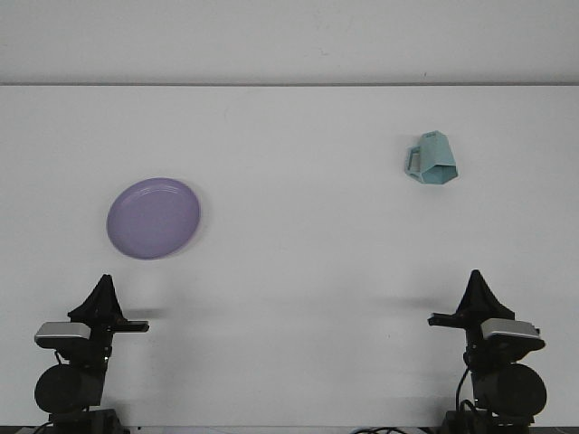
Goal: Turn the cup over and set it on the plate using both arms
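White table with a plate and a cup

The table [298, 271] is a plain white surface that fills nearly the whole front view, its far edge running straight across at twelve o'clock. Two things lie directly on it, well apart. A round lilac plate [154, 218] sits flat at about nine o'clock from the table's middle. A pale teal faceted cup [431, 159] lies at about two o'clock, tipped rather than upright, its handle pointing toward nine o'clock. Each casts a faint shadow on the white.
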